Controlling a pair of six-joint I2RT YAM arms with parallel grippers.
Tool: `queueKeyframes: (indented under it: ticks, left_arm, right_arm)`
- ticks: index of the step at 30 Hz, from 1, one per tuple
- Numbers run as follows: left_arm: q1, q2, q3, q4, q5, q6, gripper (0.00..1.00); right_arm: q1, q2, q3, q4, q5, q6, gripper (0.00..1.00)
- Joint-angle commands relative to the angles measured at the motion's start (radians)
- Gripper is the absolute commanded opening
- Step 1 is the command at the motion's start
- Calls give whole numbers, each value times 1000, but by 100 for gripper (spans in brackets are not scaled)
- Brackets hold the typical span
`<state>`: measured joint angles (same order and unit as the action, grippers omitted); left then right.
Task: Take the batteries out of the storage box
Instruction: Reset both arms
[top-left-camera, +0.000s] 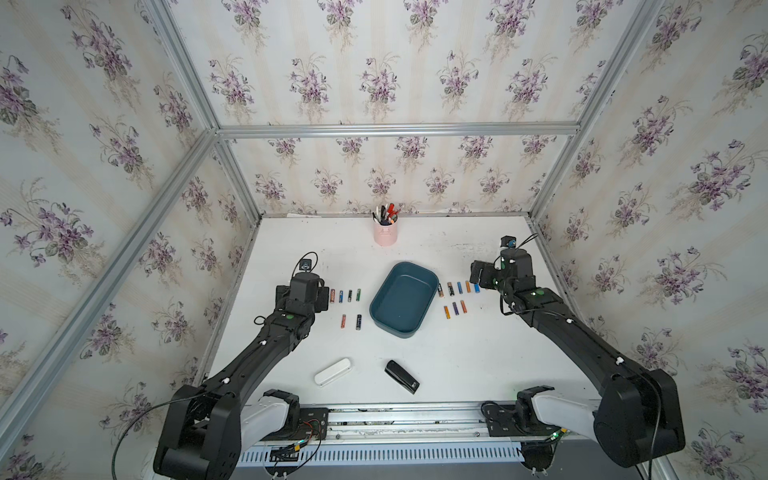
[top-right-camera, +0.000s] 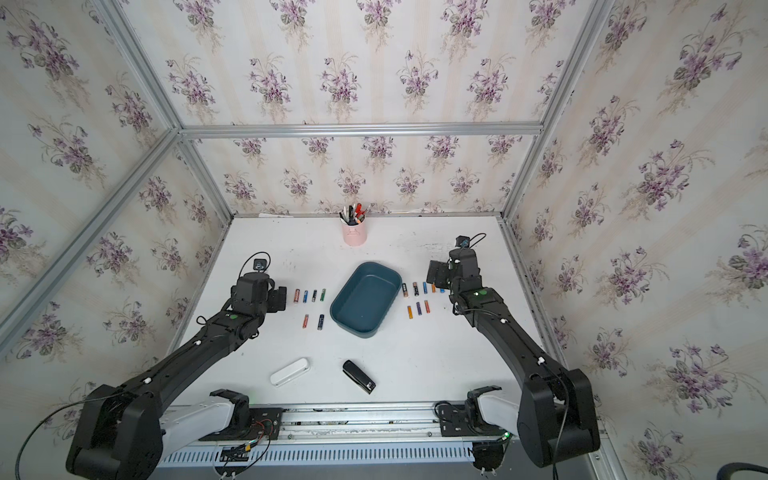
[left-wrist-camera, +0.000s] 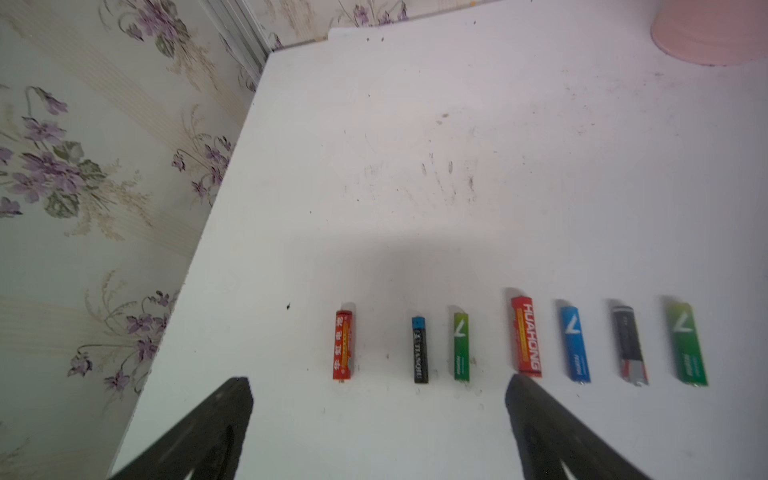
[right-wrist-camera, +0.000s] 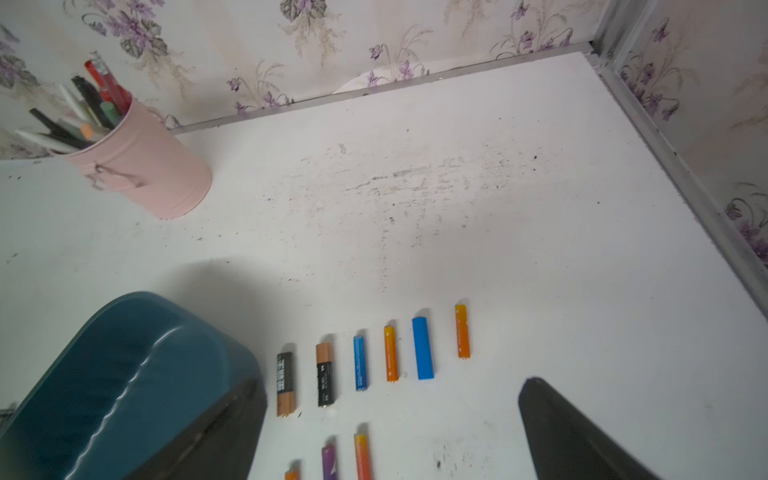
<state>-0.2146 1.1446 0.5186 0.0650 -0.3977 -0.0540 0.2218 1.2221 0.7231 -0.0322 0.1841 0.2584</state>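
The teal storage box (top-left-camera: 403, 297) (top-right-camera: 365, 299) sits mid-table, and both top views show nothing inside it. Several batteries (top-left-camera: 345, 296) lie in rows on the white table left of the box, and several more (top-left-camera: 459, 287) lie to its right. My left gripper (top-left-camera: 323, 300) (left-wrist-camera: 380, 388) hovers open at the left rows' outer end; a red, a black and a green battery (left-wrist-camera: 461, 347) lie just beyond its fingertips. My right gripper (top-left-camera: 478, 272) (right-wrist-camera: 390, 390) is open above the right rows, with one finger (right-wrist-camera: 232, 424) in front of the box wall (right-wrist-camera: 104, 374). Neither gripper holds anything.
A pink pen cup (top-left-camera: 385, 232) (right-wrist-camera: 141, 170) stands at the back centre. A white oblong case (top-left-camera: 332, 372) and a black stapler (top-left-camera: 402, 376) lie near the front edge. Wallpapered walls with metal framing close in the table's left, right and back.
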Motion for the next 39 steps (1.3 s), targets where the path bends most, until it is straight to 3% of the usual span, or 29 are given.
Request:
queueKeyframes:
  ticks: [1,5,9,12,13,16,19,23,26,39]
  left_arm:
    - [45,46,-47,330,-9,86,100]
    - [71,154,-145,606,37,137,100]
    - [135,230,-114,620,145,66,100]
    - [143,366,-120,751,184,90,100]
    - [143,363,-102,705,191,89,100]
    - [153,355,-88,670,206,79,100]
    - [156,351,-84,654,210,74,100]
    - [155,354,-83,659,209,74,100]
    - [155,354,-83,655,210,75,100]
    - [157,354,-84,656,211,74,100]
  right_arm:
    - [-42,54,-54,244,93,19,100]
    - [-76,114,-100,318,136,3,100]
    - [-77,96,-263,604,213,-78,100]
    - [-82,119,-324,733,268,-150,100]
    - [-82,131,-350,788,277,-167,100]
    - [-86,186,-414,1003,257,-224,100]
    - [-105,257,-430,1125,119,-241,100]
    - [-157,330,-586,1506,47,-215,100]
    - [-154,315,-511,1326,59,-206,100]
    - [-140,323,-513,1356,69,-224,100]
